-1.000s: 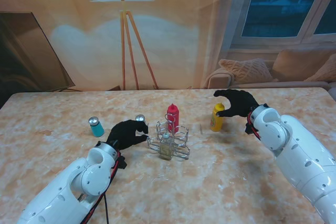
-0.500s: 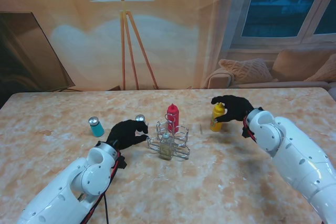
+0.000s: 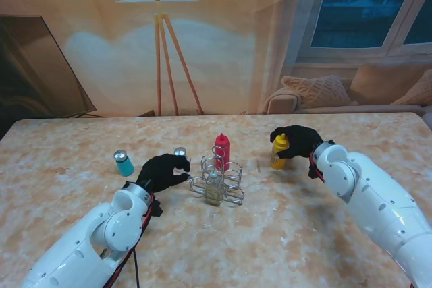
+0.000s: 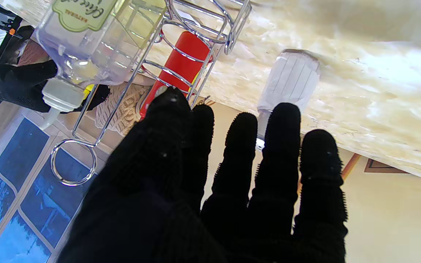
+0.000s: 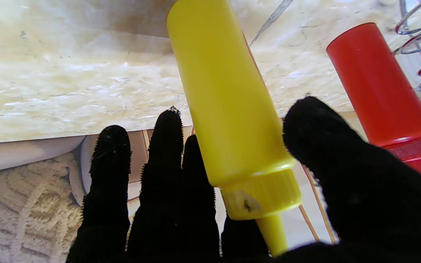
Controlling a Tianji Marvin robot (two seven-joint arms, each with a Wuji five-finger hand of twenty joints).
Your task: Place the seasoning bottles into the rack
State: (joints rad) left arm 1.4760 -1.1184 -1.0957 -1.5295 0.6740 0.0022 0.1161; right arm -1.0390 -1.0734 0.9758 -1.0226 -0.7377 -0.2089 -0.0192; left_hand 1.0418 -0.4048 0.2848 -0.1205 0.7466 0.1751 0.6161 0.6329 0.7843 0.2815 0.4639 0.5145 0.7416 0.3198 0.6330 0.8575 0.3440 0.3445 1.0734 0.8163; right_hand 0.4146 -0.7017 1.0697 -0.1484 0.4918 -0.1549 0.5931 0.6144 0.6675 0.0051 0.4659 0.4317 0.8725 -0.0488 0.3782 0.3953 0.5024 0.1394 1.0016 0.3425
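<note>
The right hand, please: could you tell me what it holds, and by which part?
The right hand holds nothing yet; it is closing around the yellow bottle at its upper body, near the cap.

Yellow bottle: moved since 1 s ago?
No. The yellow bottle still stands in about the same place, with the right hand still closing around it.

I count five bottles: one yellow (image 3: pixel 279 151), one red (image 3: pixel 222 147), one clear (image 3: pixel 213 188), one teal (image 3: pixel 123 162), one white (image 3: pixel 180 154). One wire rack (image 3: pixel 227 179). Two black hands of mine, left (image 3: pixel 162 171), right (image 3: pixel 300 141).
</note>
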